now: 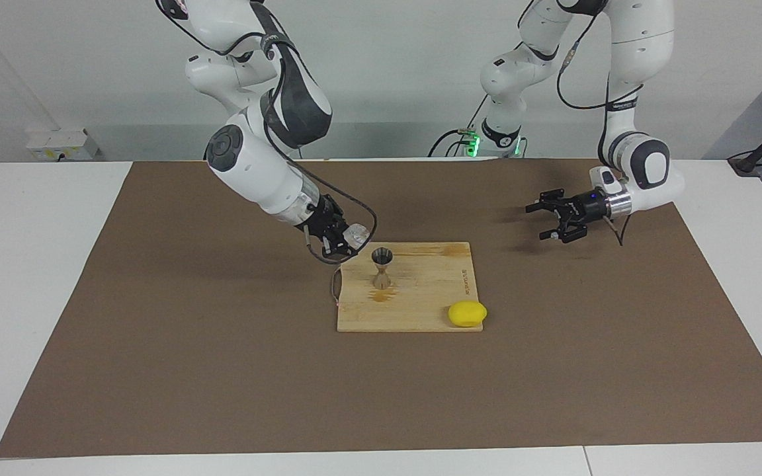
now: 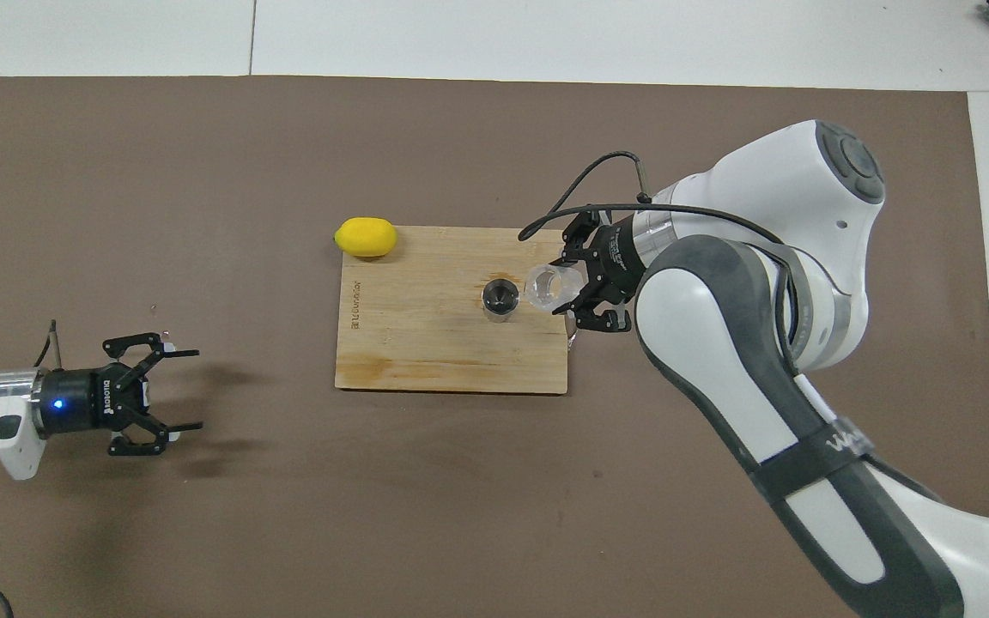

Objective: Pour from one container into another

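Observation:
My right gripper (image 1: 349, 242) (image 2: 565, 287) is shut on the small clear glass cup (image 1: 358, 233) (image 2: 546, 285). It holds the cup tipped on its side over the edge of the wooden board (image 1: 434, 291) (image 2: 409, 343) at the right arm's end. The cup's mouth points at the silver hourglass jigger (image 1: 381, 266) (image 2: 499, 297), which stands upright on the board just beside and below it. My left gripper (image 1: 535, 223) (image 2: 198, 388) hangs open and holds nothing, above the brown mat toward the left arm's end, well apart from the board.
A yellow lemon (image 1: 467, 313) (image 2: 366, 237) lies at the board's corner farthest from the robots, toward the left arm's end. A brown mat (image 1: 222, 370) (image 2: 160, 172) covers the table. A dark wet stain (image 1: 381, 296) marks the board by the jigger's foot.

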